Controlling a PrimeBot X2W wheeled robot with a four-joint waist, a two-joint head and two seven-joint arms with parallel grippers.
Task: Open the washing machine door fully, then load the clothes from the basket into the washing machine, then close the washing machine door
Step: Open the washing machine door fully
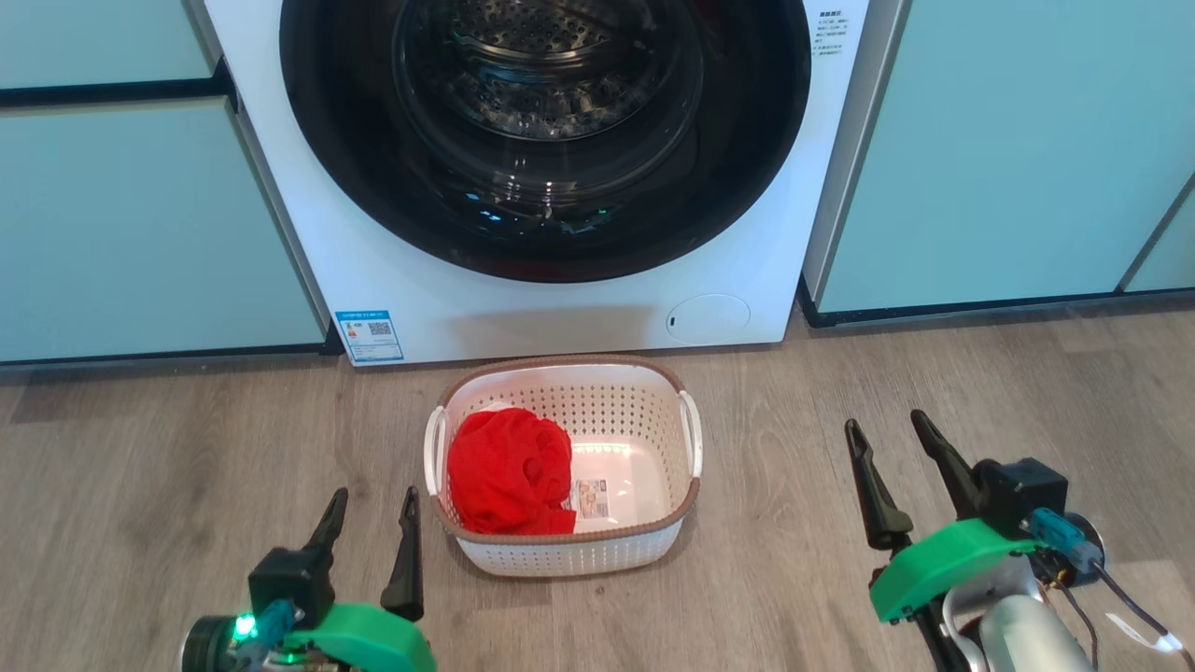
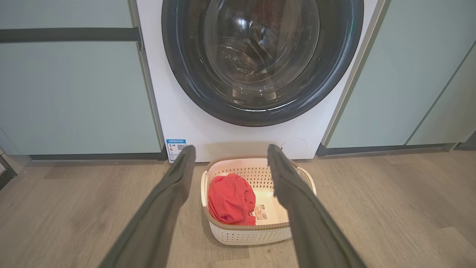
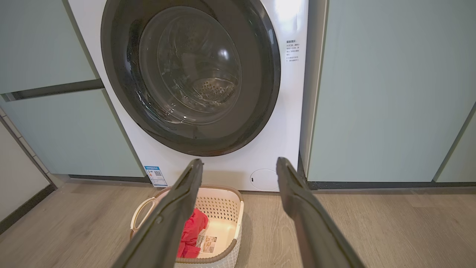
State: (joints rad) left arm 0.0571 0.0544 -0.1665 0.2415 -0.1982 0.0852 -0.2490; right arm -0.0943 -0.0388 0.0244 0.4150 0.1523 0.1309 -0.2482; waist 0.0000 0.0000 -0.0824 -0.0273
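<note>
The white washing machine (image 1: 439, 308) (image 2: 189, 123) (image 3: 267, 149) stands ahead with its round black washing machine door (image 1: 546, 229) (image 2: 260, 111) (image 3: 256, 74) slightly ajar. On the floor before it sits the basket (image 1: 560, 555) (image 2: 253, 234) (image 3: 219, 208), with the red clothes (image 1: 509, 471) (image 2: 230, 199) (image 3: 191, 230) in its left half. My left gripper (image 1: 373, 504) (image 2: 230, 152) hovers open left of the basket. My right gripper (image 1: 887, 425) (image 3: 240, 163) is open, well to the right. Both hold nothing.
Pale teal cabinets (image 1: 140, 224) (image 1: 1018, 159) flank the machine on both sides. A blue sticker (image 1: 371, 335) and a round filter cap (image 1: 708, 318) mark the machine's lower front. Bare wood floor (image 1: 794, 392) surrounds the basket.
</note>
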